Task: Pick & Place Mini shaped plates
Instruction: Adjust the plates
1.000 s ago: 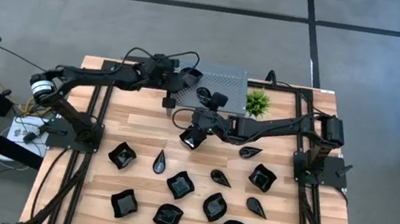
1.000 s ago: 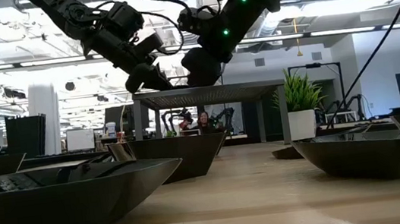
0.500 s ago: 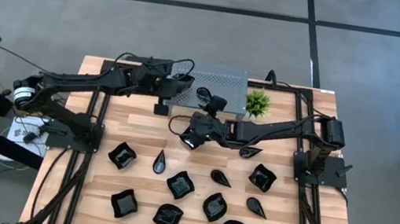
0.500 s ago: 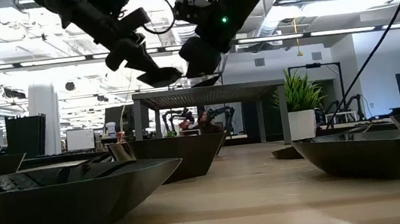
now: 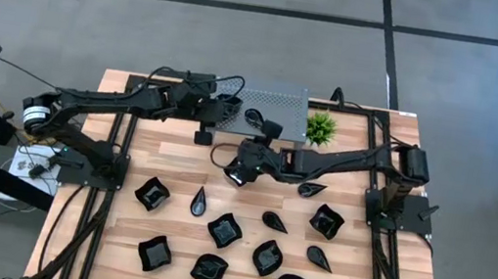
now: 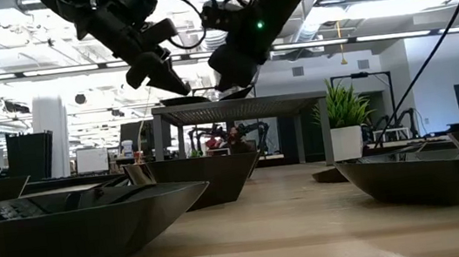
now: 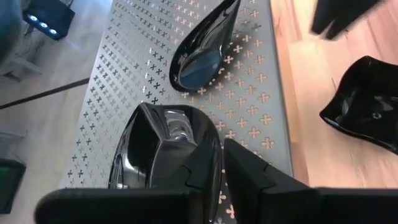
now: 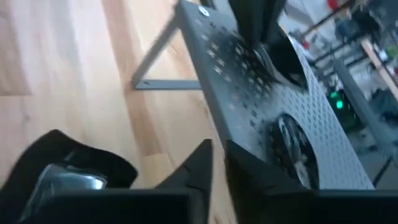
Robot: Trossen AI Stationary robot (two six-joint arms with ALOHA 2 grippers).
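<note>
The grey perforated stand (image 7: pixel 124 74) carries a teardrop mini plate (image 7: pixel 202 53) and a wavy-edged black mini plate (image 7: pixel 155 149). My left gripper (image 7: pixel 222 168) reaches over the stand's left part (image 5: pixel 223 104) and is shut on the wavy plate. My right gripper (image 8: pixel 219 168) hangs shut above the table just in front of the stand (image 5: pixel 233 169), with nothing between its fingers. Another black plate (image 8: pixel 62 168) lies on the wood beside and below it, untouched. Several more black plates (image 5: pixel 225 229) rest on their undersides across the near half of the table. My left gripper has the wavy plate's rim (image 7: pixel 214 146) between its two fingers, one finger (image 7: pixel 202 168) over the plate's hollow and the other outside it. The fingers come slanting down from the table's left. The plate sits with its underside on the stand's top (image 6: pixel 180 100).
A small green plant (image 5: pixel 320 127) stands at the stand's right end. The stand's top is raised above the table on legs (image 6: pixel 163 145). Bare wood lies between the stand and the rows of plates. A person sits in the room behind (image 6: pixel 232 137).
My left gripper has held the wavy plate over the stand. It then came down, so the plate, tipped and in the air half a second ago, now rests on the stand's top. My right gripper has stayed almost in place.
</note>
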